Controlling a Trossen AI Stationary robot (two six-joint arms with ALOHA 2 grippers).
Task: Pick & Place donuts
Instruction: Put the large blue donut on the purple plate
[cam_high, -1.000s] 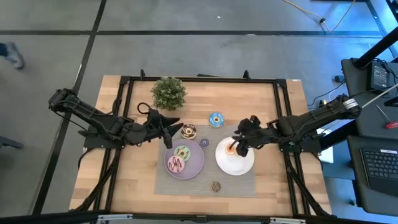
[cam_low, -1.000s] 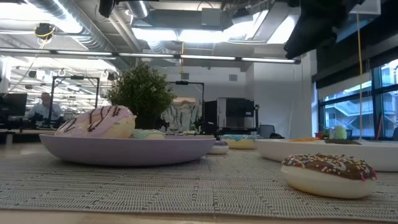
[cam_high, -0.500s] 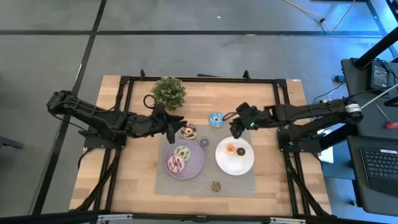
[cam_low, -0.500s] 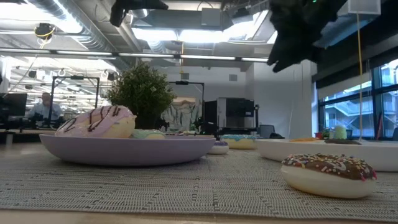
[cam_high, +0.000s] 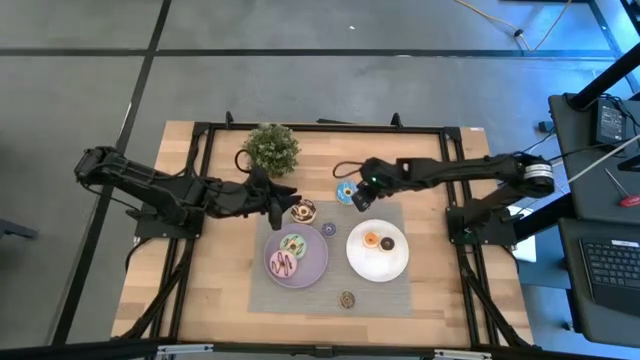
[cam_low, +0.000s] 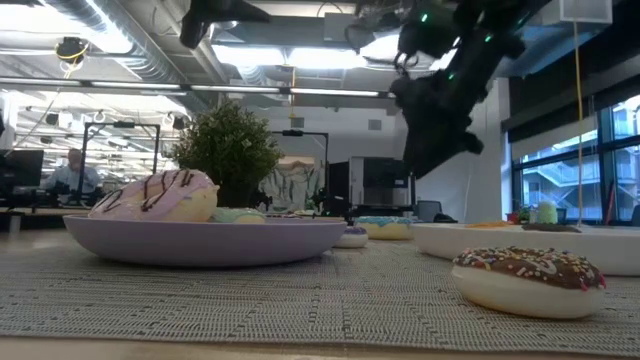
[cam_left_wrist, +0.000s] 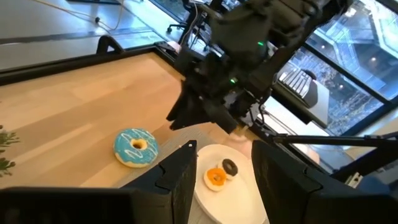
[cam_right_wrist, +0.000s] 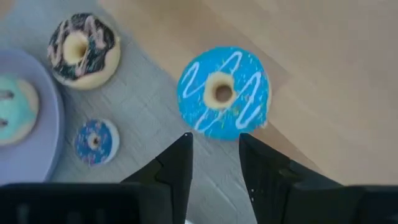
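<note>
Over on the left side of the table, the left gripper (cam_high: 283, 196) hangs just beside the chocolate-white donut (cam_high: 303, 210), which lies flat, hole up, off its fingertips; its fingers (cam_left_wrist: 180, 176) stand parted with nothing between them. Below that gripper sits the lilac plate (cam_high: 318, 262), carrying a flat green donut (cam_high: 293, 245) and a pink donut (cam_high: 283, 265) leaning on its edge. A small purple donut (cam_high: 328, 229) rests on the mat between the two plates. Moving right, the right gripper (cam_high: 359, 197) hovers right above the blue donut (cam_right_wrist: 224, 93), which lies flat at the mat's edge, hole up, just ahead of the fingertips; the fingers (cam_right_wrist: 176, 167) are spread, empty, touching nothing. Near that gripper, the white plate (cam_high: 378, 262) holds an orange donut (cam_high: 371, 240) and a dark brown donut (cam_high: 388, 243) side by side.
</note>
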